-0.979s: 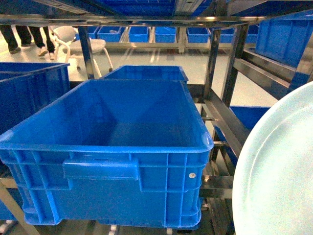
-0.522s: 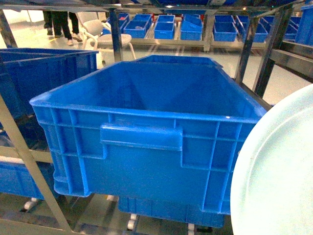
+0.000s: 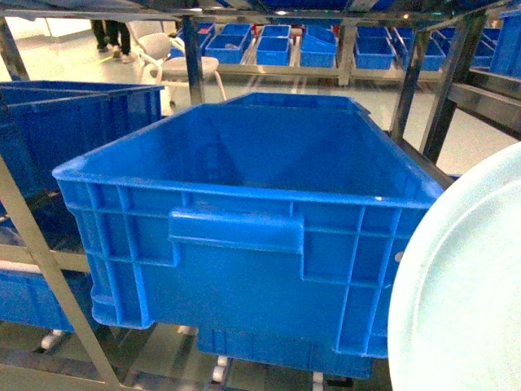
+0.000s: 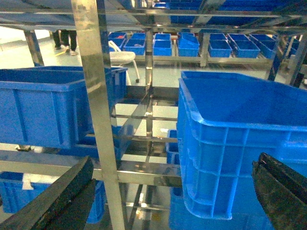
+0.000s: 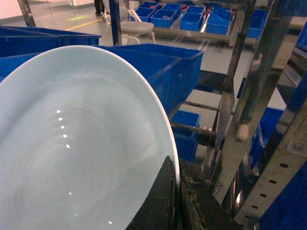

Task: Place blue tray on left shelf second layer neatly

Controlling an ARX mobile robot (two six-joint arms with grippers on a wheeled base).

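- The right gripper (image 5: 176,191) is pinching the rim of the blue tray (image 5: 81,143), with its dark fingers (image 5: 160,201) closed tight on either side of the edge, so the jaws are basically just the rim's thickness apart.
- It's holding the tray tipped up on edge rather than flat; in the head view the pale disc (image 3: 464,285) is filling the lower right corner and standing in front of the rack.
- The left gripper (image 4: 168,201) is hanging wide open with nothing in it; you're only seeing one dark finger (image 4: 53,201) at lower left and the other at lower right of its wrist view, well apart.
- A big deep blue crate (image 3: 244,228) is sitting right in front of the robot on the steel rack, empty inside, and the tray's left edge is overlapping the crate's right corner in the head view.
- Another blue crate (image 4: 48,105) is sitting on the bay to the left, with a shiny square upright (image 4: 98,120) standing between the two.
- Steel uprights and cross rails (image 5: 249,96) are running just beside the tray on its right, with a small white roller (image 5: 242,132) showing on one.
- Farther back there's a row of smaller blue bins (image 3: 273,45), a white chair (image 3: 175,65), and somebody's legs (image 3: 114,37) at the top left.
- Can't tell which rack level is the second layer from these views.
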